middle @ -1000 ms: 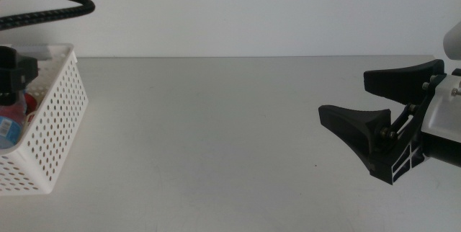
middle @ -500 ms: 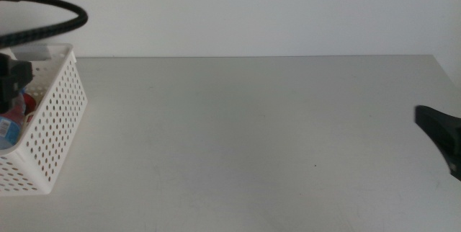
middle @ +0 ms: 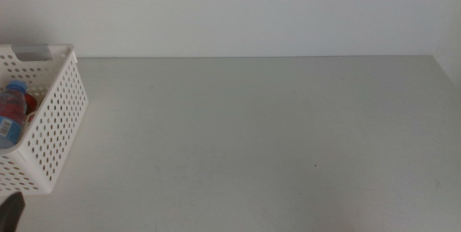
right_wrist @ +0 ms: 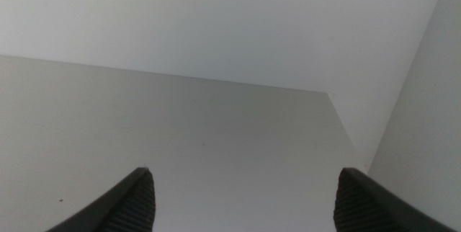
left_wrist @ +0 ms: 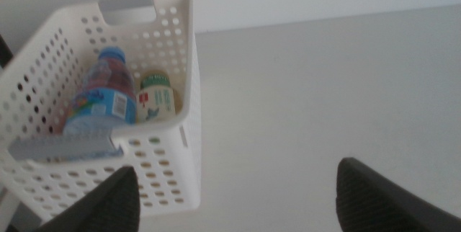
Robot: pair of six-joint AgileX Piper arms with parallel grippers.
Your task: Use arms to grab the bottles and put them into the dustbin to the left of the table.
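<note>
Now the white perforated dustbin (middle: 52,127) sits at nine o'clock on the table (middle: 252,138), holding the blue-capped water bottle (left_wrist: 101,95), the pale-yellow drink bottle (left_wrist: 156,96) just beside it, and a sliver of red can (middle: 30,103). Left gripper (left_wrist: 238,196) hangs spread wide, grasping nothing, near the bin. Right gripper (right_wrist: 245,199) gapes empty back toward the near side, away from the far corner.
</note>
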